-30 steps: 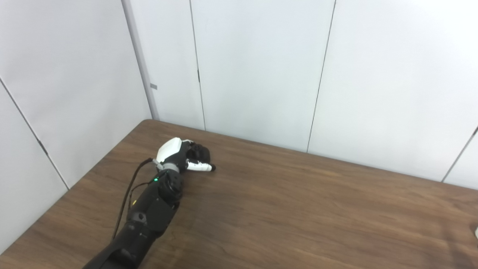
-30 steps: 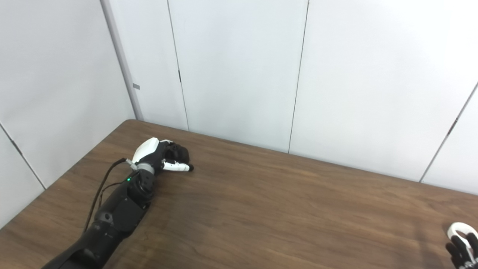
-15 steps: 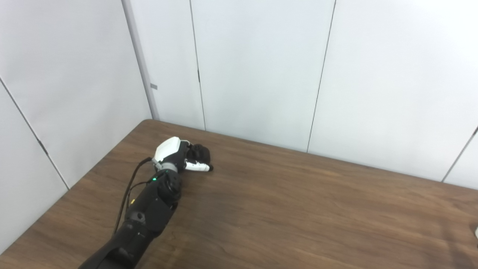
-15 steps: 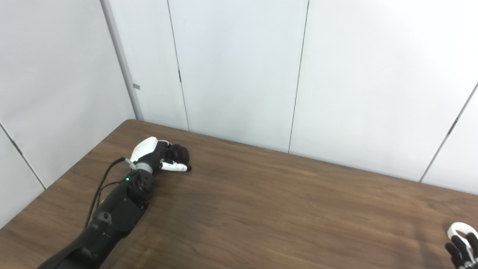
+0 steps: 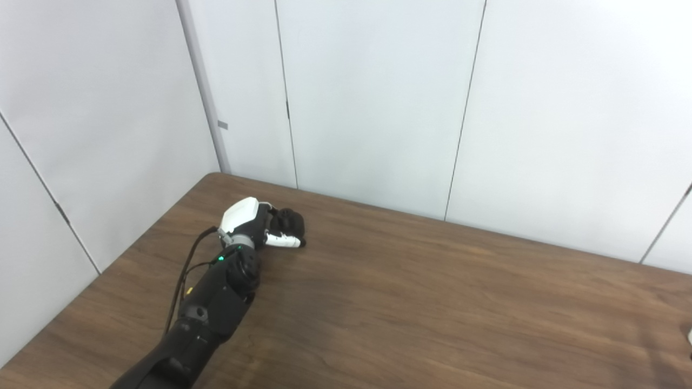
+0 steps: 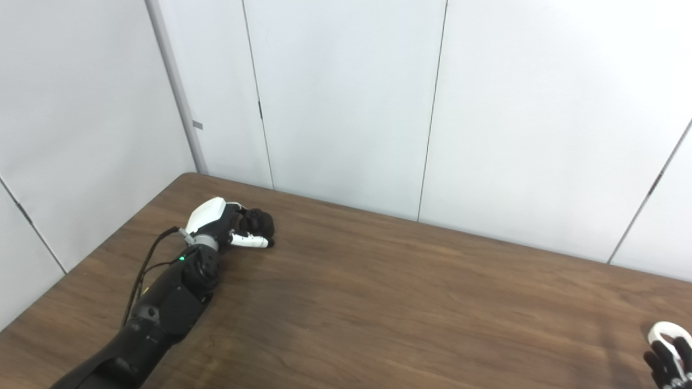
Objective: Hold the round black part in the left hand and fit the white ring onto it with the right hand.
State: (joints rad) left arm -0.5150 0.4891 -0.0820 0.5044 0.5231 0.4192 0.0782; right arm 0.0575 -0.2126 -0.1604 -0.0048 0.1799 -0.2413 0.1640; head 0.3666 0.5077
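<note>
My left hand (image 5: 254, 227) lies on the brown table (image 5: 411, 302) near its far left corner. Its fingers are curled around the round black part (image 5: 290, 220), with the white thumb under it; it also shows in the right eye view (image 6: 258, 220). The white ring (image 6: 666, 330) lies at the picture's right edge. The dark fingertips (image 6: 669, 361) of my right hand (image 6: 673, 364) rest at the ring's near side, mostly cut off by the picture edge. Whether they grip the ring is not visible.
White wall panels (image 5: 378, 97) stand close behind the table's far edge and along its left side. A black cable (image 5: 181, 281) loops beside my left forearm.
My left hand has shifted slightly left and away from me with the black part, and its thumb has drawn in closer. The right hand and ring have not moved.
</note>
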